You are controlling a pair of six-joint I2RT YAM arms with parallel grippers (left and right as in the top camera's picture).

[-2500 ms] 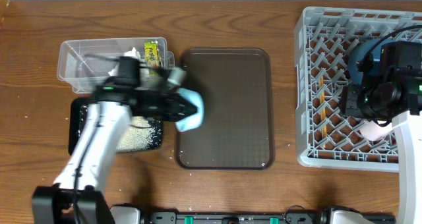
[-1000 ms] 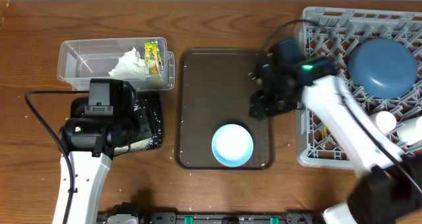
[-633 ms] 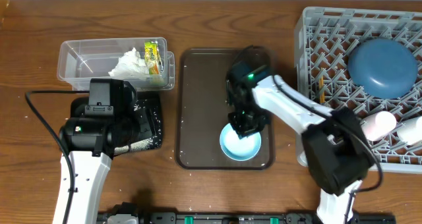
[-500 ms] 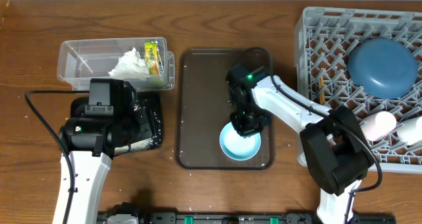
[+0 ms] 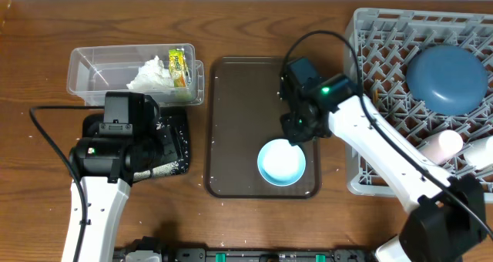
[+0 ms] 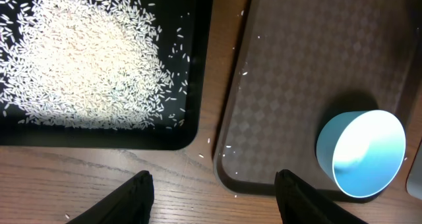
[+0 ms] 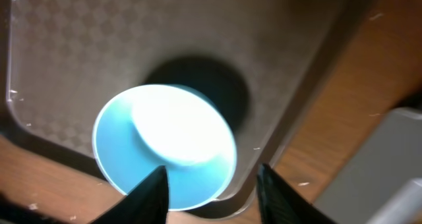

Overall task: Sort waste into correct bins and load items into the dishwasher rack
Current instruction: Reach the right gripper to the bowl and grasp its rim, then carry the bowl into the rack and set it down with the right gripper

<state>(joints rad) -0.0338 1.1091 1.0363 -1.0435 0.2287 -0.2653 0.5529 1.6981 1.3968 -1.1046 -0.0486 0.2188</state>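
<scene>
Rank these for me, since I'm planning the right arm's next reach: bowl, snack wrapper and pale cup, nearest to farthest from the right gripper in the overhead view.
From the right gripper:
1. Bowl, on the brown tray, right beside the gripper.
2. Snack wrapper, in the clear tub, across the tray on the left.
3. Pale cup, at the rack's far right edge.

overhead view evenly lit from above, sharp, only weak shadows on the tabletop [image 5: 254, 216]. left wrist view crisp, rice grains [image 6: 86, 66] well resolved. right wrist view soft & blurry throughout; bowl [image 7: 165, 145] inside blown out to white glare, dark round shadow behind it on the brown tray [image 7: 132, 39]. jaws there dark, out of focus.
</scene>
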